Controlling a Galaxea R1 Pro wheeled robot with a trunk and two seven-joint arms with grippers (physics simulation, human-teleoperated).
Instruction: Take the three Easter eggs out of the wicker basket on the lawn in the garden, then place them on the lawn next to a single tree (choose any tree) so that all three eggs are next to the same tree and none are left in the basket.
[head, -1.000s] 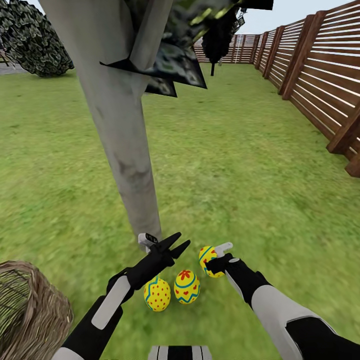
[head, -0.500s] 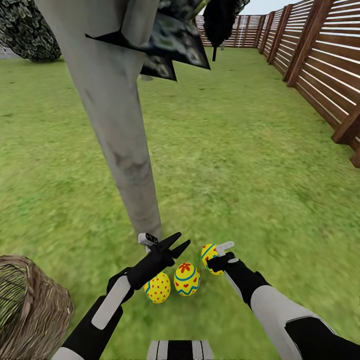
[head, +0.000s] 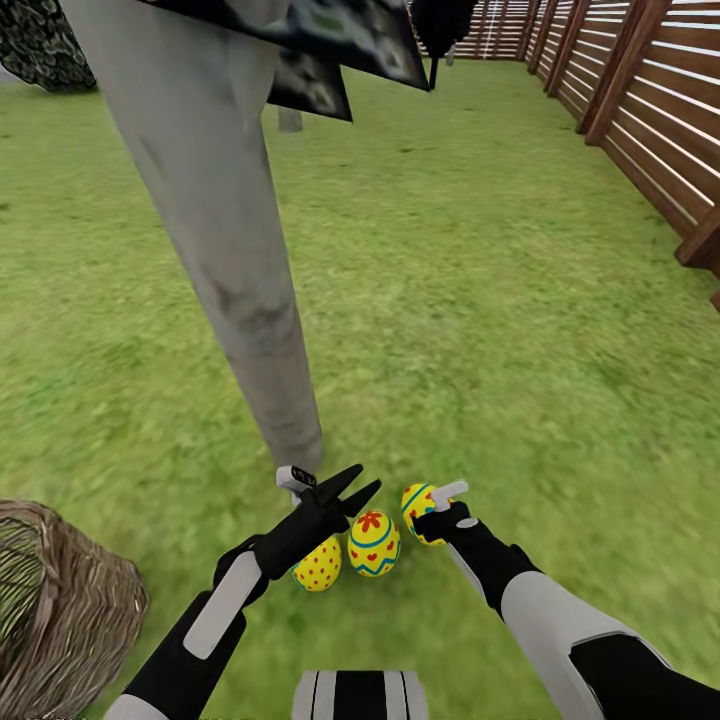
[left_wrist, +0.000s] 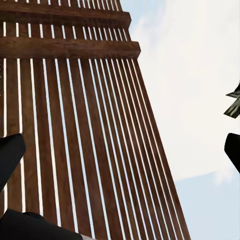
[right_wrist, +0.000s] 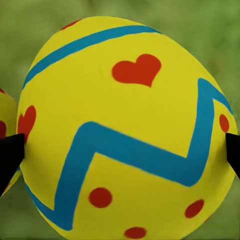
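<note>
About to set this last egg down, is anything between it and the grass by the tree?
Nothing visible. The egg in the right gripper hangs over bare lawn, beside the two other eggs near the tree.

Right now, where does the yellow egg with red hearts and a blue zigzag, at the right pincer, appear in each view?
Head view: the yellow heart-and-zigzag egg sits low centre, at the right pincer, near the pale-grey tree trunk.
Right wrist view: close up, between the fingertips.
Left wrist view: this looks at the brown slatted fence and sky.
Shared landmark: the neighbouring yellow flower-painted egg, at the right wrist picture's edge.
</note>
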